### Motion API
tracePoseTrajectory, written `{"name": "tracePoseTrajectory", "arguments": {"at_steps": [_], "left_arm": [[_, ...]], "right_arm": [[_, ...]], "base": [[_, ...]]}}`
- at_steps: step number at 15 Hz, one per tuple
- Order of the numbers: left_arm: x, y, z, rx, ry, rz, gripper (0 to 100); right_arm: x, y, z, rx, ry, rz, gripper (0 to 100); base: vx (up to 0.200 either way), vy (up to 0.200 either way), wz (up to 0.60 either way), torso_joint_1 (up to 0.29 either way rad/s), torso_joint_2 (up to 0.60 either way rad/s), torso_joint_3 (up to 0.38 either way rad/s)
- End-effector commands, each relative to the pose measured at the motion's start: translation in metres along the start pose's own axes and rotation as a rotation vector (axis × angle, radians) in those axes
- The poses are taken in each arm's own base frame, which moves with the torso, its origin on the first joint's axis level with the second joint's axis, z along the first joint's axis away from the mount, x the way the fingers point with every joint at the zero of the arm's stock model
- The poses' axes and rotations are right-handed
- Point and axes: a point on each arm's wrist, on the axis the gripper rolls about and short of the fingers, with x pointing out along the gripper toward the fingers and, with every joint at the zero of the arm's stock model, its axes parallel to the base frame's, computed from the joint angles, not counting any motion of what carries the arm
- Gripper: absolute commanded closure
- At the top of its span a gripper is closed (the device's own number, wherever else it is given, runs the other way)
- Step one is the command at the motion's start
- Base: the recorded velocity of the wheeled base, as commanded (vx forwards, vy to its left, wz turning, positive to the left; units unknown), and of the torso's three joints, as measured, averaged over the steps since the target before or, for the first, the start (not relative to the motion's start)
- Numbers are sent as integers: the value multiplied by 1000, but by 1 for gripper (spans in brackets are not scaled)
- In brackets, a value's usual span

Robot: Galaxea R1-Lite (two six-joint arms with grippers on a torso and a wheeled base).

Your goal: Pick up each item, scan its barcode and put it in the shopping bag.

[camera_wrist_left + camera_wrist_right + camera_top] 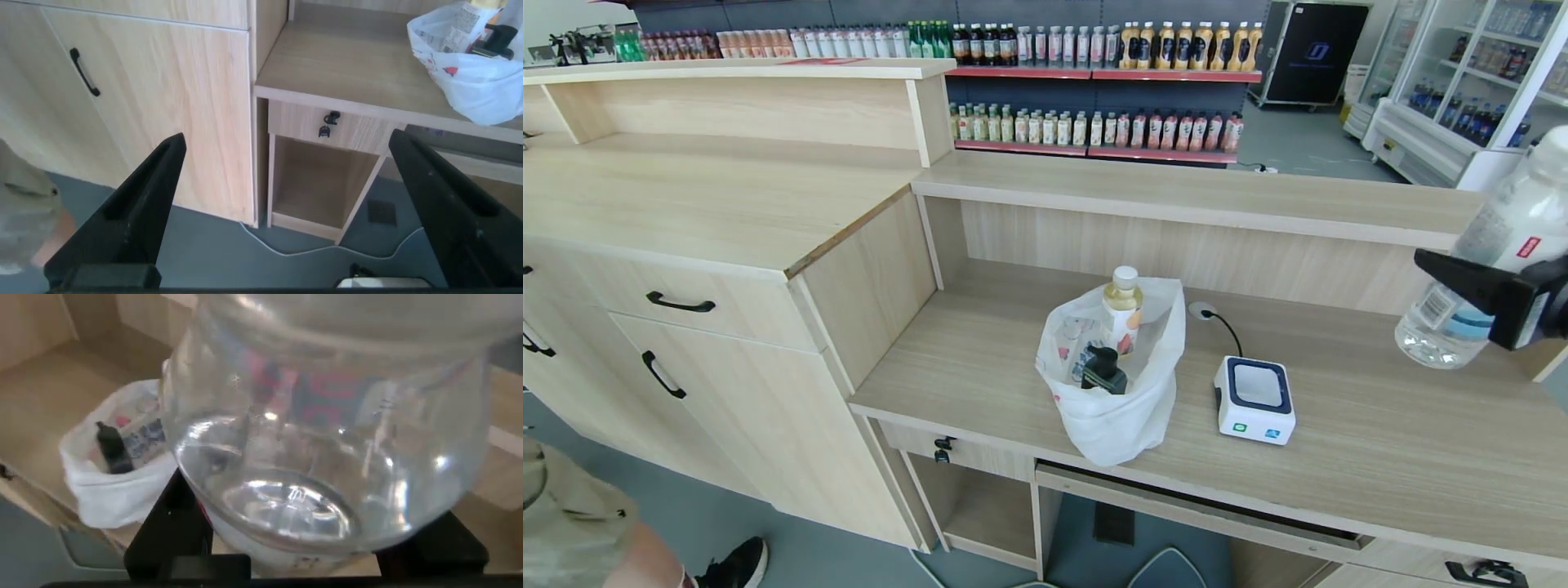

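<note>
My right gripper (1515,306) is shut on a clear water bottle (1494,253), holding it tilted in the air at the far right above the counter. The bottle's round base (327,469) sits close before the right wrist camera. A white shopping bag (1115,384) stands open on the counter, with a white-capped drink bottle (1123,309) and a dark item (1103,369) inside; the bag (114,469) shows beyond the water bottle too. A white barcode scanner (1254,398) lies just right of the bag. My left gripper (282,208) hangs open and empty, low beside the counter, above the floor.
The wooden counter (1380,457) has a raised back ledge and a taller cabinet (719,204) with black handles on the left. A cable runs from the scanner to a hole in the counter. Drink shelves and fridges stand behind. A person's shoe (737,565) is at bottom left.
</note>
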Motion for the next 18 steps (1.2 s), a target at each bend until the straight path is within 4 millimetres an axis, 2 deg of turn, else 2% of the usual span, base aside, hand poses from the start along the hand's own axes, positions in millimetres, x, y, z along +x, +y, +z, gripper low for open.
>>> {"name": "tracePoseTrajectory", "arguments": {"at_steps": [1,5,7,9,12,15,18], "left_arm": [[0,0,0,0,0,1,0],[0,0,0,0,-2,1,0],[0,0,0,0,0,1,0],[0,0,0,0,0,1,0],[0,0,0,0,0,1,0],[0,0,0,0,0,1,0],[0,0,0,0,0,1,0]], "right_arm": [[36,-10,-81,-172,219,-93,100],[60,-22,-99,-396,173,-150,100],[68,-24,-105,-450,144,-165,100],[75,-23,-111,-469,82,-96,100],[75,-35,-124,-594,58,-17,100],[77,-41,-137,-613,50,1,100],[82,-54,-160,-692,-30,97,100]], "base": [[0,0,0,0,0,0],[0,0,0,0,0,0],[0,0,0,0,0,0],[0,0,0,0,0,0],[0,0,600,4,2,4],[0,0,600,6,7,-1],[0,0,0,0,0,0]]}}
